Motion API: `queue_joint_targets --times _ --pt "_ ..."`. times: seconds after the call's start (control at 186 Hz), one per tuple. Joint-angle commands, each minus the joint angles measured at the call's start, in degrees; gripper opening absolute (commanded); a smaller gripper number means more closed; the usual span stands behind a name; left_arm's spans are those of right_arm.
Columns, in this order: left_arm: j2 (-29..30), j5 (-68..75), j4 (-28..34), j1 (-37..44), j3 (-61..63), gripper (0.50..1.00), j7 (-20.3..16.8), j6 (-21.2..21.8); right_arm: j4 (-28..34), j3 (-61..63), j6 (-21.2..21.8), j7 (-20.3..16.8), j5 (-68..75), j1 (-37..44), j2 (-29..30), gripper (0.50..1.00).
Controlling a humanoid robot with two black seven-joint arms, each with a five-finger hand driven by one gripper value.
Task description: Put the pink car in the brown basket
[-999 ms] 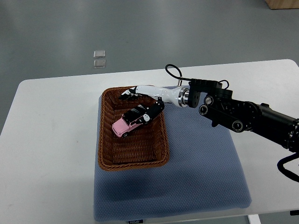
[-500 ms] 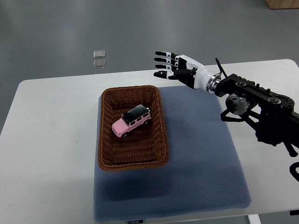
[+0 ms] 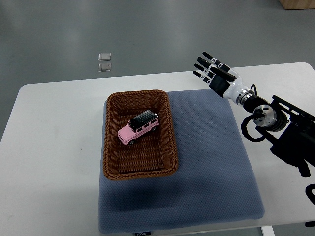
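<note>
Right hand (image 3: pixel 219 77) now further right; white table (image 3: pixel 54 147), grey floor (image 3: pixel 147 29)

I count one car (image 3: pixel 138 128), at the centre of one basket (image 3: pixel 139 166). One mat (image 3: pixel 206 162) lies on one table (image 3: pixel 49 162). One hand (image 3: pixel 216 76) shows at two o'clock. Two small squares (image 3: pixel 104 61) sit on the floor at eleven o'clock.
</note>
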Motion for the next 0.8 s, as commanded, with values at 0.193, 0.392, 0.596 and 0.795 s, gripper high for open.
queue_joint_targets --times 0.193,0.392,0.596,0.795 --pt "0.0 0.0 0.0 0.0 0.0 1.000 0.0 0.0 -0.3 0.2 -2.0 0.7 5.8 -1.7 0.2 0.913" --pt "0.0 0.0 0.0 0.0 0.0 1.000 0.0 0.0 -0.3 0.4 -1.6 0.8 5.8 -1.6 -1.5 0.913" --pt "0.0 0.0 0.0 0.0 0.0 1.000 0.0 0.0 -0.4 0.3 -0.4 0.8 4.7 -1.6 -3.2 0.913" --pt "0.0 0.0 0.0 0.0 0.0 1.000 0.0 0.0 -0.3 0.0 1.5 0.5 4.4 -1.7 -3.5 0.913"
